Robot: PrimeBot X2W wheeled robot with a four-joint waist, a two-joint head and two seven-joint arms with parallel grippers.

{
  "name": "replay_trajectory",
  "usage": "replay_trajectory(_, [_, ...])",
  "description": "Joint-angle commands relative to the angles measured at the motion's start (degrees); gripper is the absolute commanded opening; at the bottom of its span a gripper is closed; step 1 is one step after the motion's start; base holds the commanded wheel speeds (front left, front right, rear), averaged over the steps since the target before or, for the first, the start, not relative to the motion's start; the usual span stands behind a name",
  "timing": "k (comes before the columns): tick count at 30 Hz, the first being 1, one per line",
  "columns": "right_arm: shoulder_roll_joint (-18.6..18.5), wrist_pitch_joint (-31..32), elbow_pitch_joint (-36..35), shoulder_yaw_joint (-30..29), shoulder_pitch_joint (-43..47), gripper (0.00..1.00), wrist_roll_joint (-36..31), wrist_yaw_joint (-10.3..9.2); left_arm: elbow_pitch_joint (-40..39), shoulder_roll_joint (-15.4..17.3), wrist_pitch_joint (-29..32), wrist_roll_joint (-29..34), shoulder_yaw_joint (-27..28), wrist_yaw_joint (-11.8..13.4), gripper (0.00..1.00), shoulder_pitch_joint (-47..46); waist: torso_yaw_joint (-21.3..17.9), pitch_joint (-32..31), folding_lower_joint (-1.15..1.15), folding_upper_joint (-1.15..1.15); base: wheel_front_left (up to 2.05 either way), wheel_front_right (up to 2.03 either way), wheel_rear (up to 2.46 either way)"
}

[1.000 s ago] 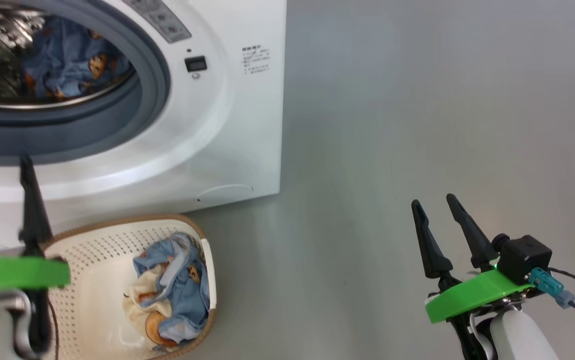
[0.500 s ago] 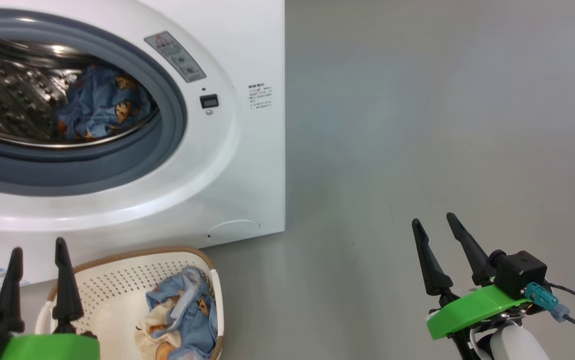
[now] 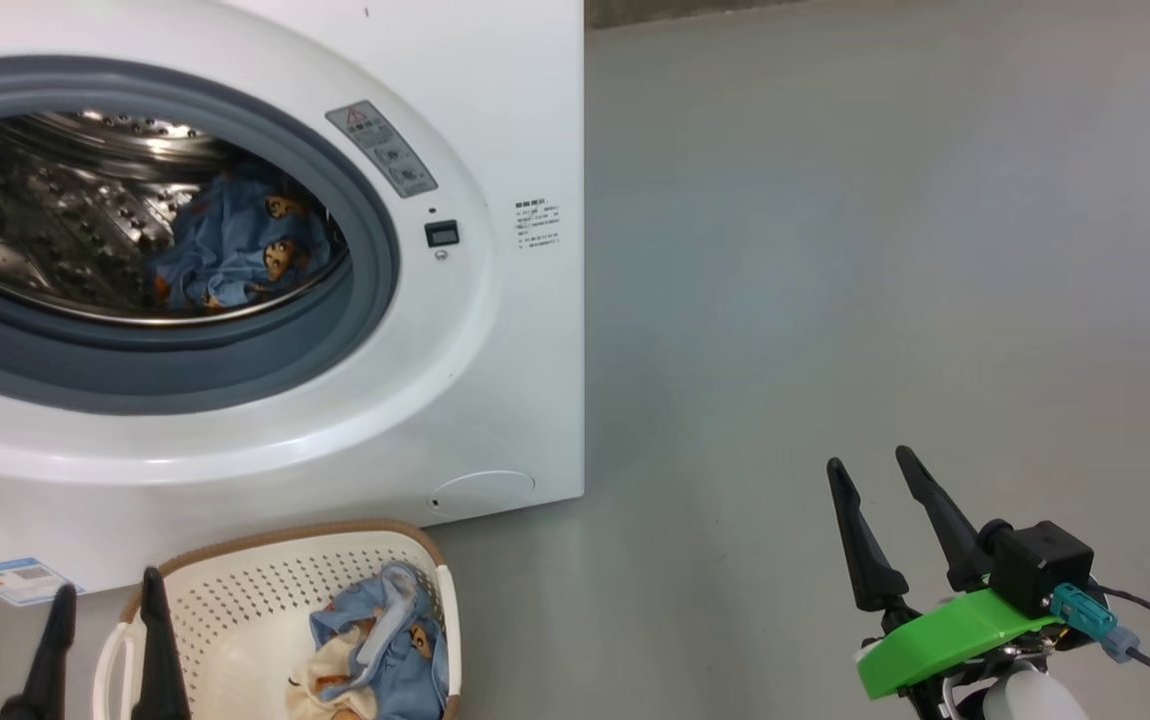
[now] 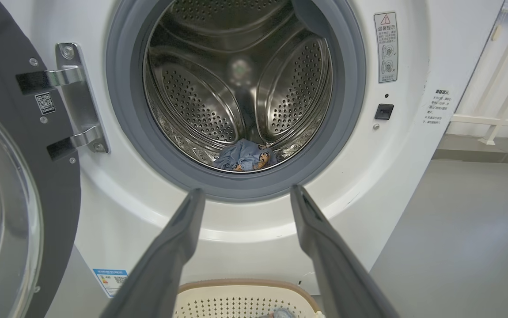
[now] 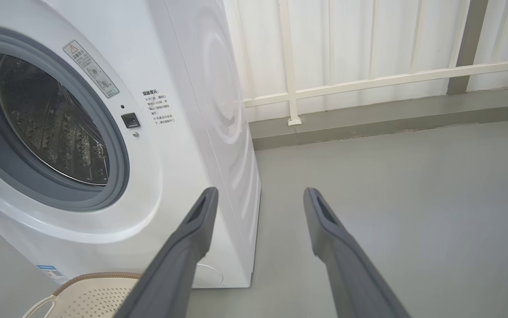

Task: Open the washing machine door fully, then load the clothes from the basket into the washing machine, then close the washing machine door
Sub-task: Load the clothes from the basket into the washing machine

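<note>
We see a smooth, matt grey floor (image 3: pixel 885 250) spreading wide. At its far edge, in the right wrist view, runs a low, darker grey kerb (image 5: pixel 369 121), and on it stands a white metal railing (image 5: pixel 369 82) of thin uprights and one horizontal bar. Behind that we make out white ribbed wall panels (image 5: pixel 360 35) and a grey square post (image 5: pixel 466 44).

A laundry area of a plain, utility kind is suggested: a white washing machine (image 3: pixel 495 400) is set on a bare grey floor (image 3: pixel 835 250), a laundry basket (image 3: pixel 235 600) is placed before it, and a white railing (image 5: pixel 369 84) is seen against a pale panelled wall (image 5: pixel 346 44).
</note>
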Motion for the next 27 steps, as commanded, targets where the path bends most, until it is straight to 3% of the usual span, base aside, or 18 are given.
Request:
replay_trajectory(1, [0.2,-0.3,-1.5,1.5,0.0,1.0,-0.4,0.51,-1.8,0.3,-0.5,0.5,2.0,-0.1,1.0,-0.2,0.1,-0.5,0.0,0.0,0.0,0.0,0.0])
replay_trajectory(27, [0.2,-0.3,-1.9,1.1,1.1,1.0,-1.9,0.51,-1.4,0.0,-0.5,-0.4,-1.5,2.8,1.0,3.8,1.2,-2.4,0.0,0.0,0.0,0.0,0.0])
